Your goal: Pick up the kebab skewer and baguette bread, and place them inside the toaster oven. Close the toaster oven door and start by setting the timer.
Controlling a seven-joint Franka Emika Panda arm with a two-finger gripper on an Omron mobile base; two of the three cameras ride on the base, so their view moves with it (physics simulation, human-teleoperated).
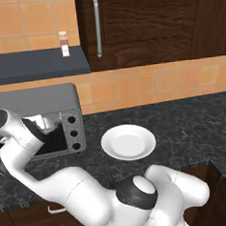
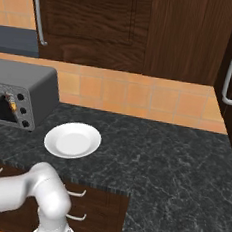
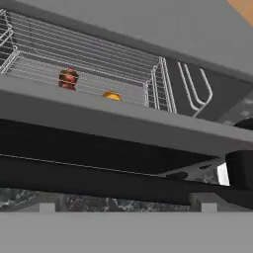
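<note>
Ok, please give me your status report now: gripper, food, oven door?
Gripper open, empty, at the toaster oven front. Kebab skewer and baguette bread on the rack inside. Toaster oven door partly raised, not shut. Plate bare.

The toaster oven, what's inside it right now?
In the hand view, the toaster oven has a wire rack inside. On it sit the kebab skewer and the baguette bread. The toaster oven door hides most of both.
</note>
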